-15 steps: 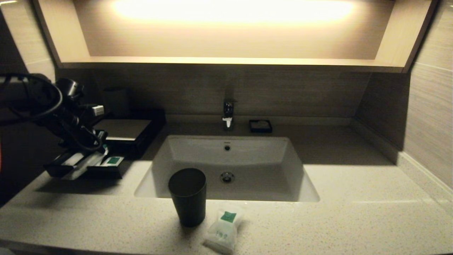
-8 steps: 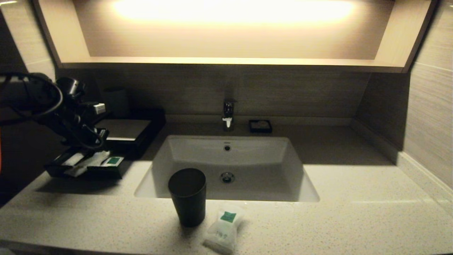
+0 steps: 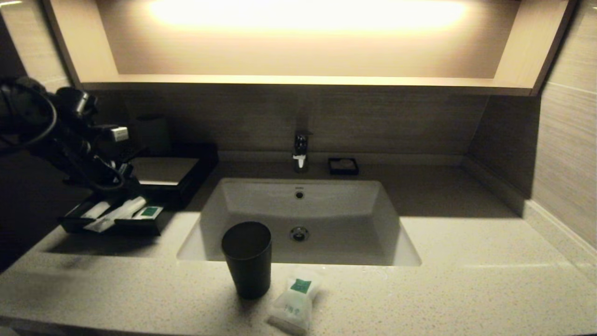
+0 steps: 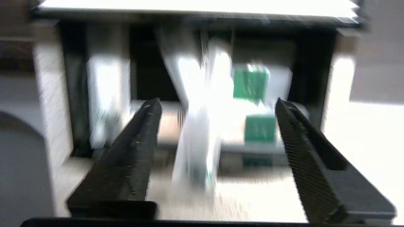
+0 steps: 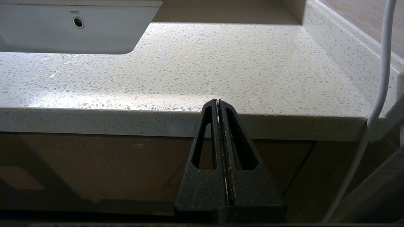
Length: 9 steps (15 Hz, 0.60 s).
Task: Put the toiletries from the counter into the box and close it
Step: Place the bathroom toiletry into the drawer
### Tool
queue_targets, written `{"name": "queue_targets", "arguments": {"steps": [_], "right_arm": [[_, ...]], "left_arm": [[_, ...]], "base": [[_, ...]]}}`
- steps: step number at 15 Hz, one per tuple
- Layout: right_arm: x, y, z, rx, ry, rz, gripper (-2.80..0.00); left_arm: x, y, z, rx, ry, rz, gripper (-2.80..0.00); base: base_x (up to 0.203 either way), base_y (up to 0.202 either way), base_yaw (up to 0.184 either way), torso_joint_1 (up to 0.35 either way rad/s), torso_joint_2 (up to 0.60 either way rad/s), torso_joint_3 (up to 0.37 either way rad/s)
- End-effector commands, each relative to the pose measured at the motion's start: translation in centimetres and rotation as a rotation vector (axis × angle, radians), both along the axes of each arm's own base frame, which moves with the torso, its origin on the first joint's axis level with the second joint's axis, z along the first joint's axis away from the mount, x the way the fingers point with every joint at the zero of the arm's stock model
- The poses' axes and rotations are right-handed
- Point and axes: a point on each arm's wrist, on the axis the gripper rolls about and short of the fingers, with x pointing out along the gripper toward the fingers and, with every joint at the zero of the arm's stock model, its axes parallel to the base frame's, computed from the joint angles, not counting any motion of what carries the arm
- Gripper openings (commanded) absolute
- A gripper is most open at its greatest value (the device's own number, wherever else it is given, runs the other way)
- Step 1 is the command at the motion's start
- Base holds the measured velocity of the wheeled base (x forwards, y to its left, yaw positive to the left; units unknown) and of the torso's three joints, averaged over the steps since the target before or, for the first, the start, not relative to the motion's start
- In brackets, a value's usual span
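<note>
Pouch looks soft, light and crinkly, lying on the bench just beside the tumbler; pinch its middle. Left tool hangs wide open and empty above the box drawer (stick packet inside). Right tool sits closed, empty, just off the bench edge.

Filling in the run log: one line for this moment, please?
left end effector: open, above drawer | stick packet: in drawer | pouch: on counter | right end effector: shut, parked | box: open
</note>
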Motion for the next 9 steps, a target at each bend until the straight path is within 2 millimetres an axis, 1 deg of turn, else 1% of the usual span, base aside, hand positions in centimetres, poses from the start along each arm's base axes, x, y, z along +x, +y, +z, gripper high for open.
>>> {"name": "queue_targets", "arguments": {"steps": [1, 4, 5, 6, 9], "right_arm": [[0.0, 0.0, 0.0, 0.0, 0.002, 0.001, -2.8], [0.0, 0.0, 0.0, 0.0, 0.002, 0.001, -2.8], [0.0, 0.0, 0.0, 0.0, 0.001, 0.001, -2.8], [0.0, 0.0, 0.0, 0.0, 0.002, 0.001, -2.8], [0.0, 0.0, 0.0, 0.0, 0.002, 0.001, -2.8]], "left_arm": [[-3.2, -0.3, 3.8, 0.013, -0.068, 0.008, 0.0], [-7.6, -0.3, 7.1, 0.019, -0.096, 0.028, 0.0], [-8.9, -0.3, 7.7, 0.016, -0.091, 0.037, -2.8], [-9.8, -0.3, 7.8, 0.011, -0.069, 0.046, -2.8], [-11.1, -0.1, 6.7, -0.009, -0.007, 0.063, -2.8]], "base": [[0.0, 0.0, 0.0, 0.0, 0.0, 0.0], [0.0, 0.0, 0.0, 0.0, 0.0, 0.0], [0.0, 0.0, 0.0, 0.0, 0.0, 0.0], [0.0, 0.0, 0.0, 0.0, 0.0, 0.0], [0.0, 0.0, 0.0, 0.0, 0.0, 0.0]]}}
